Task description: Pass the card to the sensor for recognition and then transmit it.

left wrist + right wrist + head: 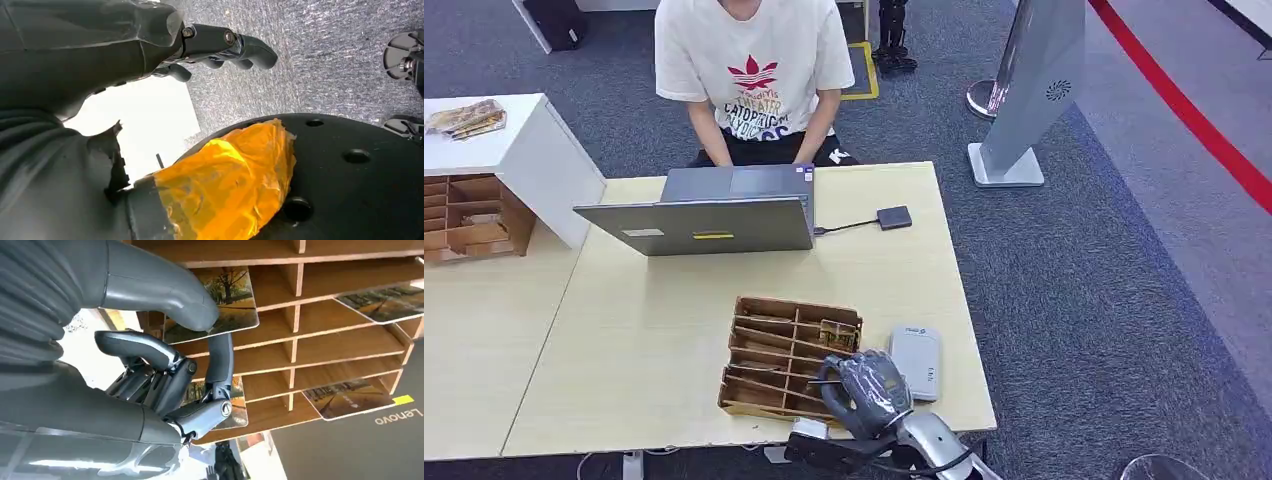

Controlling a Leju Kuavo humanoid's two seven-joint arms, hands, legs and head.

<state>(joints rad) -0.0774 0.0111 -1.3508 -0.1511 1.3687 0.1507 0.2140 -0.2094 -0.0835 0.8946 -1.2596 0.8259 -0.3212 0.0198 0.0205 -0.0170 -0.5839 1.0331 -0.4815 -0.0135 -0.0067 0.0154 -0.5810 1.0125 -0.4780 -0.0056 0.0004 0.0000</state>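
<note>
While the right hand [165,375] is reached into the wooden rack [769,355], a card [220,305] is pinched betw. thumb & finger, sensor [916,360] just beside; left hand [220,47] open, nothing held.

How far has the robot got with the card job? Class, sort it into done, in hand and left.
Done: the right robot hand has reached the wooden rack. In hand: its thumb and a finger pinch a card that sits in a slot. Left: lifting it out, presenting it to the grey sensor beside the rack, then passing it on.
</note>
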